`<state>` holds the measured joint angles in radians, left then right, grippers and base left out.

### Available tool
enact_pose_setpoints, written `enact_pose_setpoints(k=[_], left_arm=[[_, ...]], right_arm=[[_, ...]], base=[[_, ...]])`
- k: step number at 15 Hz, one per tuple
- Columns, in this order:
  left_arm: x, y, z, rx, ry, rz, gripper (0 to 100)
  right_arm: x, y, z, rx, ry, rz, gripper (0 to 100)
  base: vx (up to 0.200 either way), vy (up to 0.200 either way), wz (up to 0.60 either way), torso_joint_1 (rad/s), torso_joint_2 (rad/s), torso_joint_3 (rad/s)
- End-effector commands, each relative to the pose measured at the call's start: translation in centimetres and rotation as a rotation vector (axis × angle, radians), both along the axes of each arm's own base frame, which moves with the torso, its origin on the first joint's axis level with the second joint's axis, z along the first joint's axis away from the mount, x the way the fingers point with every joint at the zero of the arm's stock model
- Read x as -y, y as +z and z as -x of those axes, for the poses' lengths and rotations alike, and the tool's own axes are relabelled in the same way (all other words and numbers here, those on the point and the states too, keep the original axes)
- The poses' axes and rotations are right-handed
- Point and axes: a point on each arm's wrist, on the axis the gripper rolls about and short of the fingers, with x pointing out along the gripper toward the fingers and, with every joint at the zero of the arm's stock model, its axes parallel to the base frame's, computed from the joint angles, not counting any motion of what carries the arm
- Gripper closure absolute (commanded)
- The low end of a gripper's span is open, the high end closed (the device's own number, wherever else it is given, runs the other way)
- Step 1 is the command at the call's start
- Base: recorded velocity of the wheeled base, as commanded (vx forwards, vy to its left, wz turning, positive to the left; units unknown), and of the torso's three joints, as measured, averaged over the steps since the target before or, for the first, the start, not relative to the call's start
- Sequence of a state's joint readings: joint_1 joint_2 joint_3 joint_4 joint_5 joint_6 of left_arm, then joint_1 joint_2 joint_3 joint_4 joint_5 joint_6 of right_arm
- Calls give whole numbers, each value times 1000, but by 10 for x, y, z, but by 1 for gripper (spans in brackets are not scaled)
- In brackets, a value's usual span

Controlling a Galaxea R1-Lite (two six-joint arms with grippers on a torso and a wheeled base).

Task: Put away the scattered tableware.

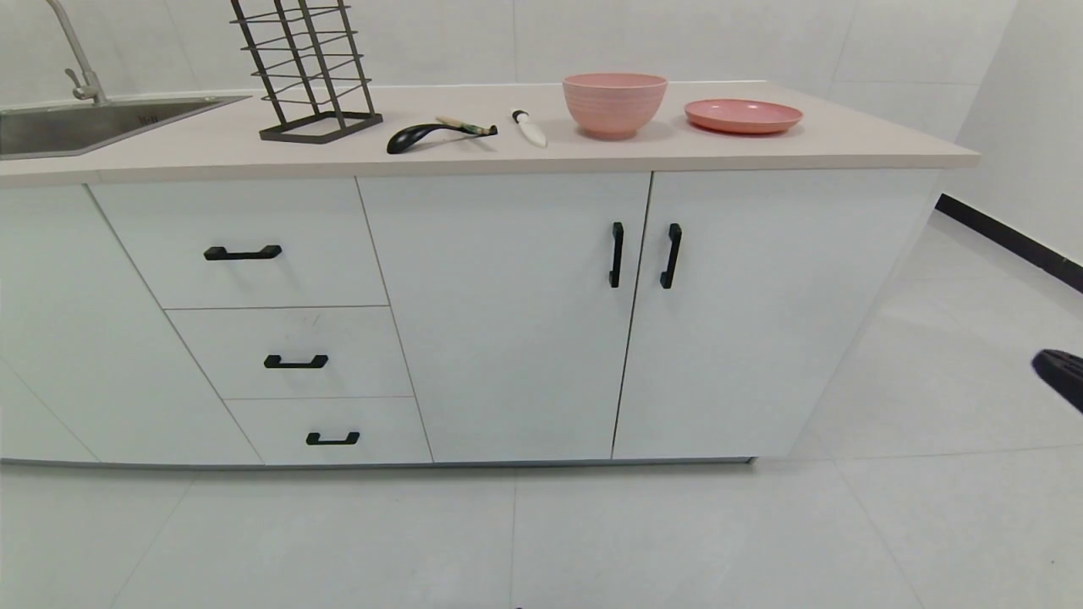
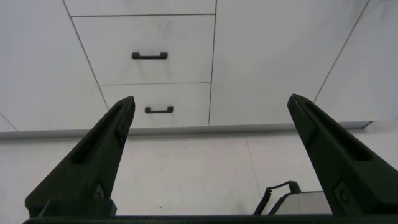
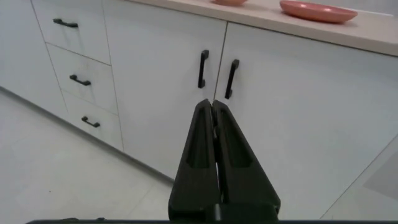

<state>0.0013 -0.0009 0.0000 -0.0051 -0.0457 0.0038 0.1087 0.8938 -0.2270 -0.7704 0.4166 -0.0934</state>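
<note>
- Bowl [image 1: 614, 103], plate [image 1: 743, 115], spoon [image 1: 427, 135] and knife [image 1: 530, 128] sit on the bench [image 1: 211, 144], right of the rack [image 1: 309, 68].
- Left end effector [image 2: 210, 99] is spread wide, empty; right end effector [image 3: 211, 104] is closed, empty.
- Spread the right one before nearing the plate's rim.

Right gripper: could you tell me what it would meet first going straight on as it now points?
The right gripper would probably meet the white cabinet doors, near their seam below the black handles; depth is unclear.

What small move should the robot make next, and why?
Probably raise the left gripper toward the countertop: it hangs open and low before the drawers, while the bowl, plate and spoon lie loose there near the rack.
</note>
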Motion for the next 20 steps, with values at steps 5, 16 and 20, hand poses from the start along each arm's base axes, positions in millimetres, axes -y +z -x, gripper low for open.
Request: enact_pose_setpoints(k=[5, 16, 20], left_arm=[[1, 11, 1, 109, -43, -7, 0], [15, 123, -47, 72, -718, -118, 0], [30, 135, -78, 60, -1001, -224, 0]], right_arm=[[-3, -30, -80, -166, -7, 79, 0], [-11, -48, -106, -26, 245, 116, 0], [-19, -48, -106, -29, 285, 117, 0]], base=[[0, 0, 0, 0, 0, 0], [0, 0, 0, 0, 0, 0], [0, 0, 0, 0, 0, 0]])
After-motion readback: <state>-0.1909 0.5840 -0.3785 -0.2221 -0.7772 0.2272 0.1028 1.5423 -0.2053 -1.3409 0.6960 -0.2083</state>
